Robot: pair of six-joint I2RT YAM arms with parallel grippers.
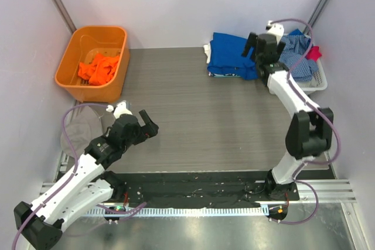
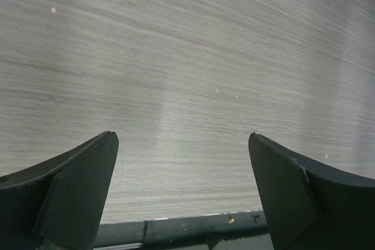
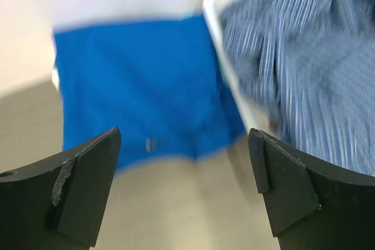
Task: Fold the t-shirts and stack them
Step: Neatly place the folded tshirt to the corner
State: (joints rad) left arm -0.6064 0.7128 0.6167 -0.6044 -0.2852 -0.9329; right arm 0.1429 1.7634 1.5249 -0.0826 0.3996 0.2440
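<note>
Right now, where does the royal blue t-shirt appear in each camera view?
Top external: royal blue t-shirt lies in the upper right.
Left wrist: not in it.
Right wrist: centre-left, blurred.
Shared landmark: the checked garment lies just to its right in both views.

Blurred blue t-shirt [image 3: 140, 86]; checked garment [image 3: 304, 68]

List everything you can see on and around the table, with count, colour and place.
Table: one, grey, under everything.
Bin: one, orange, far left.
Orange shirt: one heap, in bin.
Blue shirt: one, folded, back edge, just right of centre, beside basket.
Basket: one, white, far right corner.
Checked garment: one, blue-and-white, in basket.
Red cloth: one, in basket.
Grey sack: one, left edge.
Left gripper: one, black, open, over bare table.
Right gripper: one, black, open, near blue shirt.
</note>
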